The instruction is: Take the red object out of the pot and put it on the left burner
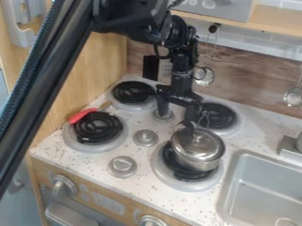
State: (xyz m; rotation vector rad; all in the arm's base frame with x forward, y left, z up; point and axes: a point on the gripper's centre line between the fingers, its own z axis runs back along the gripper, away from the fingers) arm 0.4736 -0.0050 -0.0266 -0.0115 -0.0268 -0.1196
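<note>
Black arm tubing (44, 88) slants closest. Parted and empty, the gripper (175, 118) hangs at the silver pot (198, 152). The red object (82, 115) lies against the left burner (98, 128), likely light and stiff, best pinched mid-length.

Pot (198, 148) on the front right burner (177, 180), left of the sink (262, 187); utensil (82, 115) just behind the front left burner (98, 129)
</note>
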